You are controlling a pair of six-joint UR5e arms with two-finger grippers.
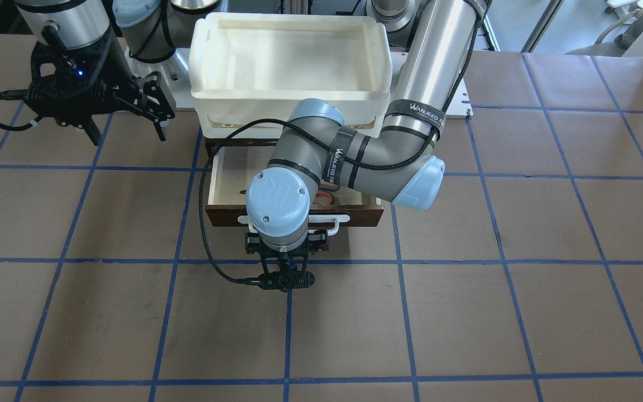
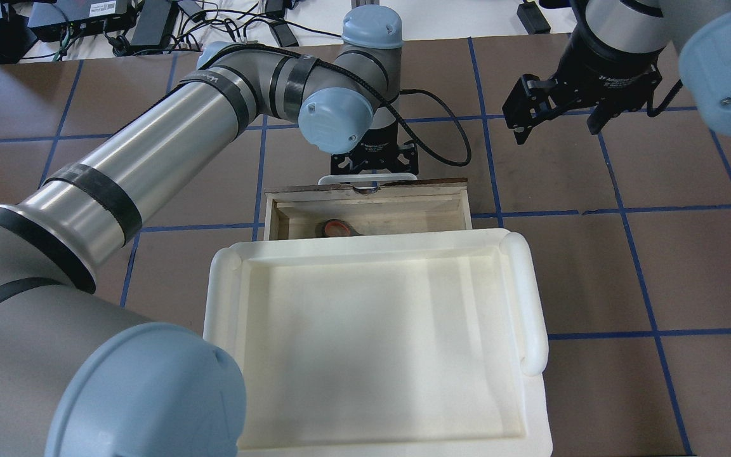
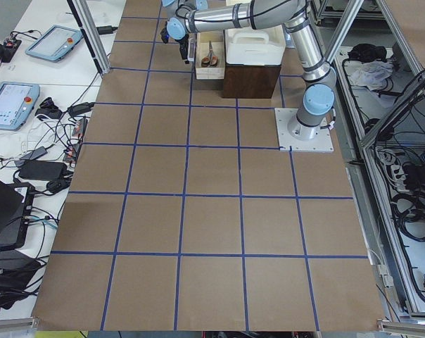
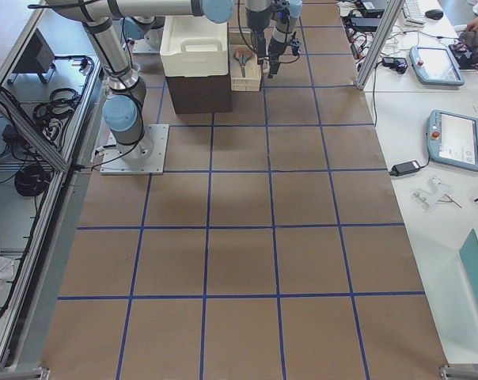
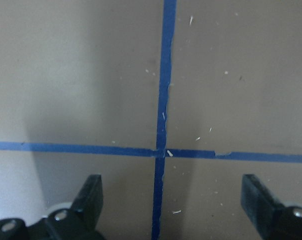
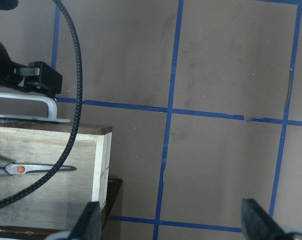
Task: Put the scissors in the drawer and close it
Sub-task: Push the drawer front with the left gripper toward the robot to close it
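Note:
The drawer (image 2: 464, 206) stands open under the white tray, with its dark front (image 1: 355, 215) and white bar handle (image 1: 341, 222). The scissors (image 2: 340, 227) lie inside it on the pale plywood; they also show in the right wrist view (image 6: 21, 169), blades pointing to the drawer's side wall (image 6: 98, 165). My left gripper (image 5: 173, 192) points down at the table just outside the handle (image 2: 340, 179), open and empty, fingers (image 5: 93, 192) wide apart. My right gripper (image 2: 556, 127) hovers open and empty off to the drawer's side.
A large white plastic tray (image 2: 530, 298) sits on top of the cabinet above the drawer. My left arm (image 1: 355, 162) reaches across over the open drawer. Brown table paper with blue tape lines (image 1: 399, 312) lies all around.

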